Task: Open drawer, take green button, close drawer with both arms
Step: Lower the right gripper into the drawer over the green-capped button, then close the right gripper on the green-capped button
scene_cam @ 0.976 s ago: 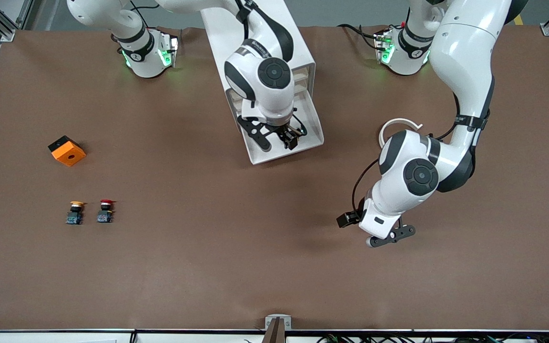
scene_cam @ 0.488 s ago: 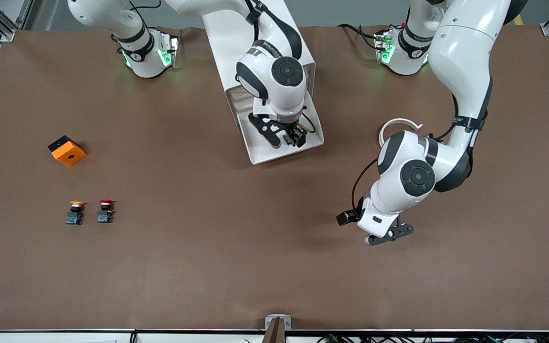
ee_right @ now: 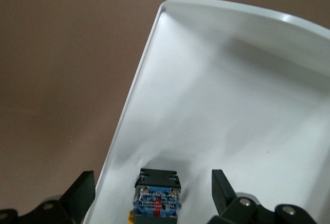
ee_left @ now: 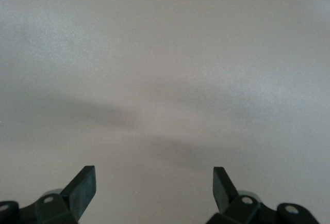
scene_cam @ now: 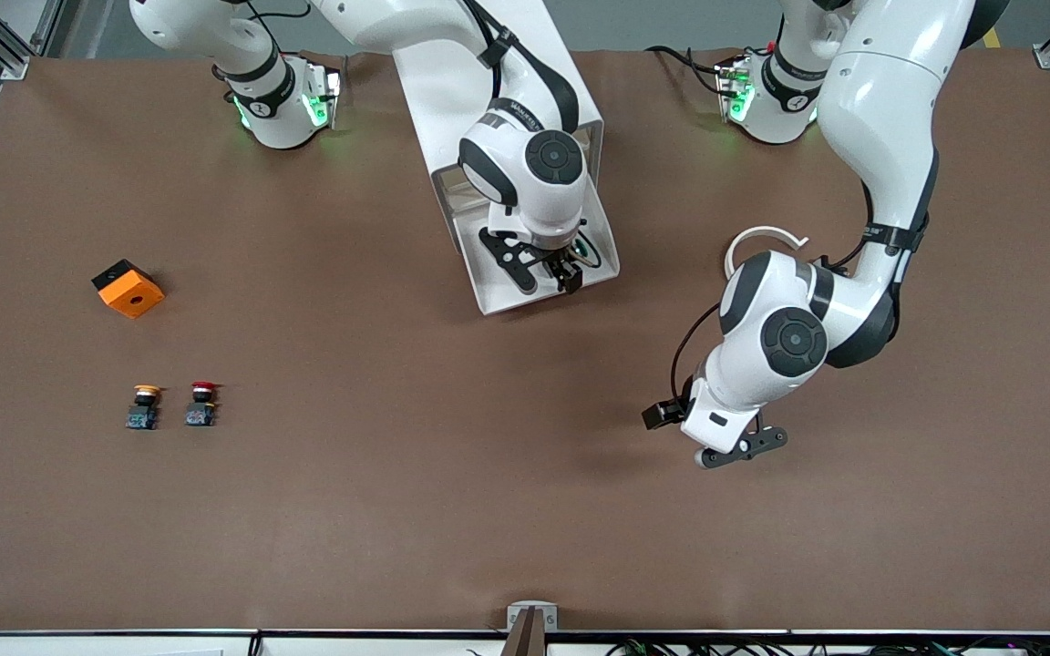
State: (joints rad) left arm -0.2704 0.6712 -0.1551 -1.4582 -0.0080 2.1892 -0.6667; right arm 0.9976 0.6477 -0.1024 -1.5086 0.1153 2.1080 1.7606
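In the front view, the cabinet stands at the top centre of the frame, between the 2 arm bases. Its drawer is pulled out toward the camera, and the white tray is open. The right gripper is inside this tray, in the upper centre of the frame, pointing down. A bit of green from the button shows just beside the wrist, in the tray. The left gripper hangs over the bare brown table, in the lower right part of the frame, and this arm waits. In the left part of the frame an orange block lies on the table. Lower there are 2 other buttons side by side, a yellow-capped button and a red-capped button.

In the left wrist view, the 2 fingers stand wide apart at the bottom of the frame, and only plain table surface is between them.

In the right wrist view, the fingers are also wide apart at the bottom edge. The blue base of the button shows between them at the bottom centre, lying on the white drawer floor, and neither finger touches it. The rounded drawer wall crosses the upper right of the frame, and brown table fills the left.
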